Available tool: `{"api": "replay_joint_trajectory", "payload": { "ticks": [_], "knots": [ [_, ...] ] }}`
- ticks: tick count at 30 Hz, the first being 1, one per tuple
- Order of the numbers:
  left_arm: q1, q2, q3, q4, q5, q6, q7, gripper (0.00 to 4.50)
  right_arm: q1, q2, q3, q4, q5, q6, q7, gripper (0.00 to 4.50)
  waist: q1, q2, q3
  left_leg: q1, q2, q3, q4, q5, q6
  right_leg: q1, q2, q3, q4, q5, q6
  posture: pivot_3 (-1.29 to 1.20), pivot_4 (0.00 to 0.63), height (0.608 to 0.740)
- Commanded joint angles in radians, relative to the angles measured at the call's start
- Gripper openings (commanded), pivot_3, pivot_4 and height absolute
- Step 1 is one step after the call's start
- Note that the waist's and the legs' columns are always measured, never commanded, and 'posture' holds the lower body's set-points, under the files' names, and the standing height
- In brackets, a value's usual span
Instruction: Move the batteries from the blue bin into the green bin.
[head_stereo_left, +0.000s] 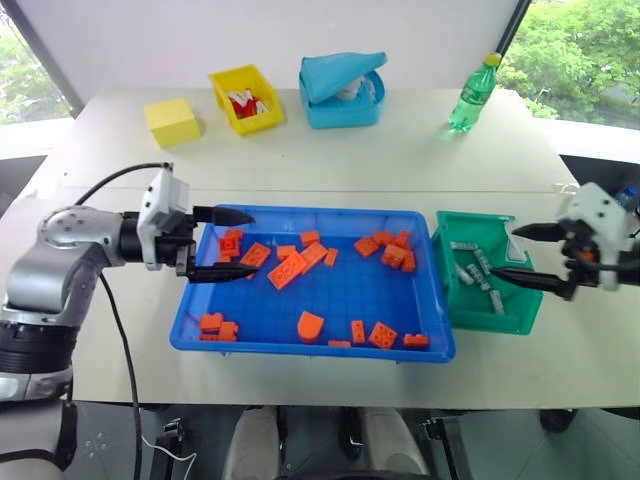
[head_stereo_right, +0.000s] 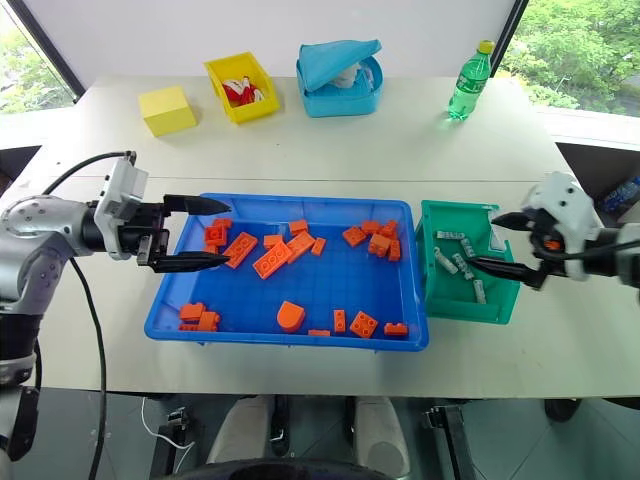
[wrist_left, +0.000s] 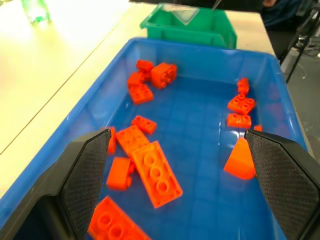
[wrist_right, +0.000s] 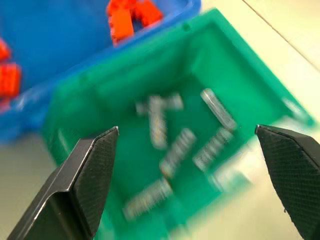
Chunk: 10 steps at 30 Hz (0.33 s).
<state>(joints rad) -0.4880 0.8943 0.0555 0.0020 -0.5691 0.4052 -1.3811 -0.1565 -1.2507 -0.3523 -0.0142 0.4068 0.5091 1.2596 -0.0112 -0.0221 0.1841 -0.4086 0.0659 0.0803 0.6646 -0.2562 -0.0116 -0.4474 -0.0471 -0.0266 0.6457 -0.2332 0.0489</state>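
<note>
The table (head_stereo_left: 400, 160) carries everything, and the blue bin (head_stereo_left: 420, 345) sits at its near edge so that both arms can work over it. Only orange bricks (head_stereo_left: 287, 270) lie scattered on its ribbed floor; I can make out no silver cylinder among them, so the sorting looks close to finished, perhaps done.

The left gripper (head_stereo_left: 222, 244) hangs over the blue bin's left rim, pointing in across the tray with its fingers spread wide and nothing between them. From the left wrist view, the bricks lie directly ahead of and below the fingertips, with the green bin (wrist_left: 190, 26) beyond the tray's far wall. That pose reads as a waiting or searching stance, placed where it can look down the tray's length.

The green bin stands just beside the blue bin's right wall, near enough that a carried piece need travel only a short way. The right gripper (head_stereo_left: 520, 255) is at this bin's outer side, angled down and inward, its fingers wide apart and empty; the bin's open mouth lies straight ahead between the two fingers (wrist_right: 85, 180).

The batteries (head_stereo_left: 478, 272) lie loose on the green bin's floor, just ahead of and below the right fingertips, several of them at mixed angles. The wide, empty jaws over that heap suggest a release.

Farther from both hands stand a yellow bin (head_stereo_left: 245, 98), a light-blue box (head_stereo_left: 340, 92), a yellow block (head_stereo_left: 172, 121) and a green bottle (head_stereo_left: 474, 92), apart from the work.
</note>
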Motion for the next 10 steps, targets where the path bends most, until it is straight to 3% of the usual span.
{"api": "replay_joint_trajectory", "payload": {
  "ticks": [1,6,10],
  "knots": [
    [-0.033,0.074,0.073,0.049,0.001,-0.013,-0.046,4.5,-0.028,-0.081,-0.046,0.178,-0.041,-0.18,0.126,4.48,-0.004,0.0,0.0,0.0,0.0,0.0,0.0,0.0,0.0,0.0,0.0,0.0,0.0,-0.002,-0.003,0.0,0.15,0.736],
    [-0.026,0.188,0.126,0.158,0.027,-0.057,-0.121,4.5,-0.093,-0.133,-0.015,0.415,-0.045,-0.319,0.283,4.48,-0.008,0.001,0.001,0.001,0.001,0.0,-0.001,0.0,0.0,0.0,0.001,0.0,0.001,-0.002,-0.003,0.0,0.15,0.736],
    [0.0,0.258,0.157,0.199,0.038,-0.079,-0.168,4.5,-0.188,-0.099,0.051,0.499,-0.055,-0.343,0.311,4.48,-0.01,0.002,0.001,0.002,0.001,0.001,-0.001,0.0,0.0,-0.001,0.001,0.0,0.001,-0.002,-0.003,0.0,0.15,0.736]
  ]
}}
